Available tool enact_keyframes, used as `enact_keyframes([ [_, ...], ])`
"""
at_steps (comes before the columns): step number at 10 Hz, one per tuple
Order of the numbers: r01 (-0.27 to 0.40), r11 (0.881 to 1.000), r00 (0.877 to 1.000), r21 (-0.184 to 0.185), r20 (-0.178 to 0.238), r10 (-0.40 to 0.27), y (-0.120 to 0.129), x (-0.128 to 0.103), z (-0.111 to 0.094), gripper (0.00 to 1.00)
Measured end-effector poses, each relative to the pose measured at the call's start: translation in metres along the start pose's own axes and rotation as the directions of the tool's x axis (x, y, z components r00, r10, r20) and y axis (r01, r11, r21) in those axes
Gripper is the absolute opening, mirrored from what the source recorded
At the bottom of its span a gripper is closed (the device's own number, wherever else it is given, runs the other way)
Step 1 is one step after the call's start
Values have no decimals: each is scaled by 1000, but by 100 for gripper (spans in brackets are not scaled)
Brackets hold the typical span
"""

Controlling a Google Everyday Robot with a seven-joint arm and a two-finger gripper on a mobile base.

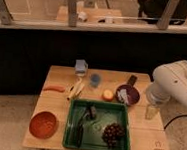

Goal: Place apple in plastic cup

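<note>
The gripper [150, 113] hangs fingers-down from the arm [173, 87] over the right edge of the table [56, 75]. It is to the right of the purple bowl [130, 99] and well apart from the fruit. Its jaws stand wide with nothing between them. That suits a reach not yet begun, since the fingers will have to straddle a round thing.

The apple [107, 94] lies on bare wood just beyond the far rim of the green tray [72, 122], close to the left side of the purple bowl. The cup [95, 80] stands upright, mouth up, a little farther back and to the left of the apple; the two are near each other but not touching. This layout favours the task: a lift, a small shift far and left, then a lowering.

The cup's mouth looks hardly wider than the apple. I judge the release must be well centred, or the fruit may perch on the rim or tip the light cup.

Bowl and tray rim hem the apple in on its right and near sides, so a top-down grasp looks safest. The carrot [54, 88] at the left, the orange bowl [43, 124] at the near left and the grapes [113, 133] in the tray lie off the likely path. The blue-and-white box [81, 65] sits just beyond the cup — the one neighbour worth minding there.
</note>
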Motion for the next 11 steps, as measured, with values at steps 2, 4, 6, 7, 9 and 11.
enact_keyframes([
  [2,0,1000,1000,0,0,0,0,0,0,80],
  [4,38,999,999,19,22,-39,-9,-3,0,80],
  [6,125,991,989,44,79,-128,-43,-23,5,80],
  [7,157,986,979,54,120,-163,-60,-34,9,80],
  [9,218,974,953,61,203,-226,-92,-68,16,80],
  [11,228,972,948,59,214,-236,-97,-71,19,80],
])
